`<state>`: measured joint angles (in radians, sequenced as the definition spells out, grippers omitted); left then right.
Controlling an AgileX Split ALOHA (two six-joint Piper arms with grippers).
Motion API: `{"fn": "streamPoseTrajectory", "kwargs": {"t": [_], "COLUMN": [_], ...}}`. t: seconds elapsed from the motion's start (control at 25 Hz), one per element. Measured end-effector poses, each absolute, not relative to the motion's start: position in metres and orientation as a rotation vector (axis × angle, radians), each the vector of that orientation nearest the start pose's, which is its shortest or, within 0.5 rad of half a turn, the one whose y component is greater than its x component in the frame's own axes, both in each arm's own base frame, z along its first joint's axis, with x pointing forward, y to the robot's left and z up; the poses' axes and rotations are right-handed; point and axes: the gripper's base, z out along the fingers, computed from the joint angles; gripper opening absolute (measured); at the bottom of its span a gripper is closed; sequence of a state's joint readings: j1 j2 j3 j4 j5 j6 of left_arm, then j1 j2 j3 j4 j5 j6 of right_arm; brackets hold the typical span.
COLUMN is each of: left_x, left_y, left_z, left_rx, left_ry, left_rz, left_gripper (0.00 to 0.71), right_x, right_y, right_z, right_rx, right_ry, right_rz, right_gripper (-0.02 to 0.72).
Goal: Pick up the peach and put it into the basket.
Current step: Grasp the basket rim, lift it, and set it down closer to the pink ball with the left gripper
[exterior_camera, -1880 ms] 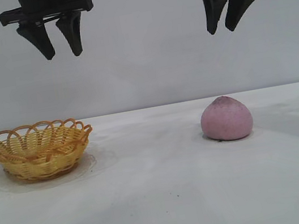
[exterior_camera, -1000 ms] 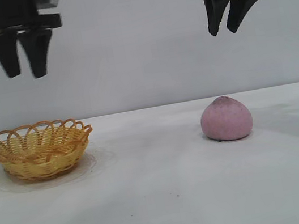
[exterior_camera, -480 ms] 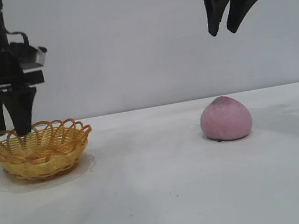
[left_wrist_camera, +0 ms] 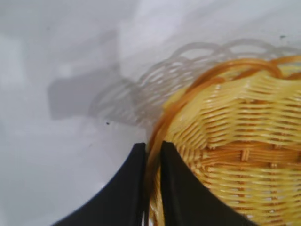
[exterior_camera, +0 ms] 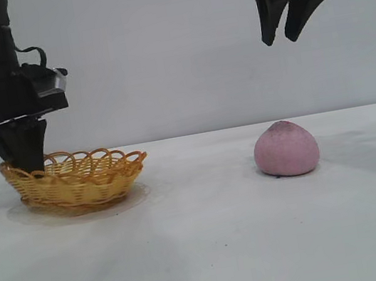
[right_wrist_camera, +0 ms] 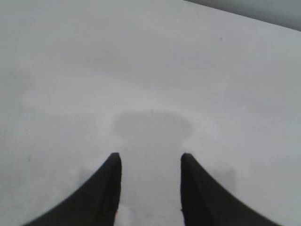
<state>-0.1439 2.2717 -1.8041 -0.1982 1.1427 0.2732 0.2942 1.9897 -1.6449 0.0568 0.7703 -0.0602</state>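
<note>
**Ana:** Over at nine o'clock on the white tabletop (exterior_camera: 207,253), the basket (exterior_camera: 83,180) can be seen. Its yellow woven side is tipped a little, so the end by the arm sits higher.

**Ben:** What is being done to it?

**Ana:** It is being pinched by the left pincer (exterior_camera: 24,164). The black fingers (left_wrist_camera: 176,188) are squeezed tight on the looped rim at the basket's nine o'clock end. In the left wrist view the rim is seen caught between them, with one finger outside the basket (left_wrist_camera: 225,141) and one inside.

**Ben:** So that pincer is clenched on the basket?

**Ana:** Yes, it is closed on the rim and pointed almost straight down.

**Ben:** Where is the peach?

**Ana:** The peach (exterior_camera: 285,149) is found at three o'clock on the tabletop, well apart from the basket. It is pink and round with a darker top. It is touched by nothing.

**Ben:** And the other arm?

**Ana:** The right pincer (exterior_camera: 294,25) is held high up at about one o'clock, well above the peach. Its two fingers (right_wrist_camera: 101,197) are parted and nothing is held between them. Only the bare tabletop (right_wrist_camera: 150,70) and the pincer's own shadow are seen under it in the right wrist view.
</note>
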Motion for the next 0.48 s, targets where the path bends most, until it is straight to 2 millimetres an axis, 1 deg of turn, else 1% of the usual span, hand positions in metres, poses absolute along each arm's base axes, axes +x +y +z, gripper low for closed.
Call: {"fn": "streamPoseTrajectory", "kwargs": {"t": [0.04, 0.12, 0.16, 0.24, 0.36, 0.4, 0.48], "left_x": [0.448, 0.441, 0.436, 0.421, 0.392, 0.382, 0.361], "left_y": [-0.081, -0.081, -0.081, -0.084, -0.091, -0.092, -0.094], "left_z": [0.154, 0.165, 0.168, 0.182, 0.191, 0.192, 0.185], "left_rx": [0.484, 0.413, 0.379, 0.296, 0.142, 0.085, -0.007], "left_ry": [3.03, 2.988, 2.97, 2.897, 2.792, 2.752, 2.707], "left_rz": [-0.313, -0.378, -0.412, -0.492, -0.687, -0.748, -0.851], "left_gripper": [0.0, 0.0, 0.0, 0.0, 0.0, 0.0, 0.0], "right_x": [0.425, 0.425, 0.424, 0.424, 0.424, 0.424, 0.424], "right_y": [0.133, 0.132, 0.132, 0.132, 0.133, 0.133, 0.133], "right_z": [0.245, 0.245, 0.244, 0.244, 0.244, 0.244, 0.244], "right_rx": [-0.421, -0.421, -0.422, -0.422, -0.418, -0.416, -0.416], "right_ry": [2.57, 2.573, 2.577, 2.58, 2.585, 2.584, 2.588], "right_rz": [0.15, 0.15, 0.15, 0.152, 0.158, 0.161, 0.164], "right_gripper": [0.266, 0.266, 0.266, 0.266, 0.266, 0.266, 0.266]}}
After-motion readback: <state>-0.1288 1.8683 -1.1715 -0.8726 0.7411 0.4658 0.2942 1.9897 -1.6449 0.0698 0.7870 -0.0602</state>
